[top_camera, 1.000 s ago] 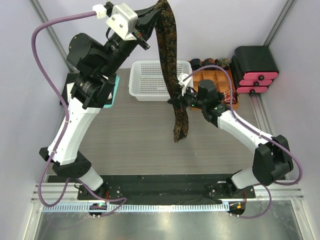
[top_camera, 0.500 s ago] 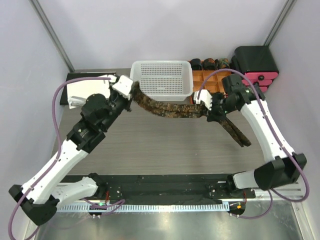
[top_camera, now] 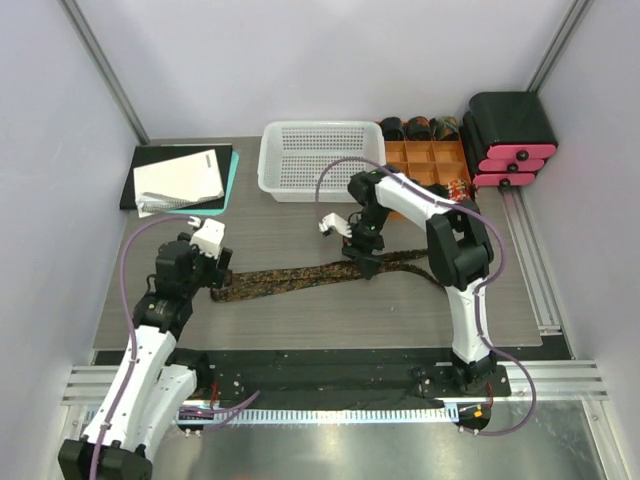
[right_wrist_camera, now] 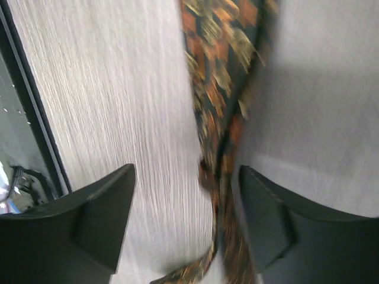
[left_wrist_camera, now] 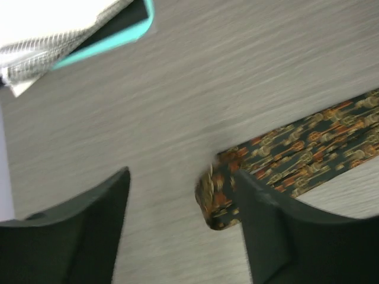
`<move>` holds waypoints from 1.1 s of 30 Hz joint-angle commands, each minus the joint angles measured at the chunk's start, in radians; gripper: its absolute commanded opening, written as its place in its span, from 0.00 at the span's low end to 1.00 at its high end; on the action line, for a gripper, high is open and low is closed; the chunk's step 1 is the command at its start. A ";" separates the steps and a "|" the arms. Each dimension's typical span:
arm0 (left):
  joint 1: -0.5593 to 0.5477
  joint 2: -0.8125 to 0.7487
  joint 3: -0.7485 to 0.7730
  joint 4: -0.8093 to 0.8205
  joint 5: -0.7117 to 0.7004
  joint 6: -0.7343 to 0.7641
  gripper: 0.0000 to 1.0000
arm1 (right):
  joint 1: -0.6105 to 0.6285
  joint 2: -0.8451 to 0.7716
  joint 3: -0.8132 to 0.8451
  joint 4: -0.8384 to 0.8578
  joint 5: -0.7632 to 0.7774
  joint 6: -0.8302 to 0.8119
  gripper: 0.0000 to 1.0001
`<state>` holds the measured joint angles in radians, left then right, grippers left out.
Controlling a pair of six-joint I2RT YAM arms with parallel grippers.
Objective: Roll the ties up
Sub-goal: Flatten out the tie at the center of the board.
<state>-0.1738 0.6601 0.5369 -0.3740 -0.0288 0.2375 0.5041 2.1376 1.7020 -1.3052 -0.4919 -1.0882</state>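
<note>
Desk (top_camera: pixel 300 330) space below the basket (top_camera: pixel 320 192) at 12 o'clock is now taken up by the tie (top_camera: pixel 300 277). A second ago it was hoisted high between the two arms, and half a second ago it was strung between them in front of the basket. It has since been laid down nearly straight across the centre, from 9 o'clock towards 3 o'clock. It has been released at both places. The left gripper (left_wrist_camera: pixel 180 195) is seen with jaws parted around the 9 o'clock tip. The right gripper (right_wrist_camera: pixel 186 195) is spread astride the fabric near the middle, with nothing clamped. Spreading is not yet finished; rolling from one end is not yet begun.
</note>
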 commanded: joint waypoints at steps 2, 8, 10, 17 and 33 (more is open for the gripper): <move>0.169 0.041 0.058 -0.077 0.187 0.051 0.81 | -0.227 -0.168 0.035 -0.201 0.009 0.117 0.79; 0.238 0.200 0.210 -0.283 0.647 0.289 0.86 | -0.439 -0.306 -0.125 -0.201 0.035 0.154 0.79; 0.199 0.294 0.254 -0.298 0.678 0.428 0.90 | -0.524 -0.321 -0.176 -0.201 0.041 0.139 0.79; 0.033 0.633 0.403 -0.347 0.495 0.522 0.96 | -0.596 -0.306 -0.226 -0.201 0.021 0.137 0.77; -0.010 0.736 0.273 -0.349 0.366 0.800 0.98 | -0.449 -0.341 -0.481 0.102 0.252 0.149 0.62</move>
<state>-0.1799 1.3956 0.8379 -0.7536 0.3954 0.9817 -0.0067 1.8389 1.2541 -1.2915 -0.3408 -0.9577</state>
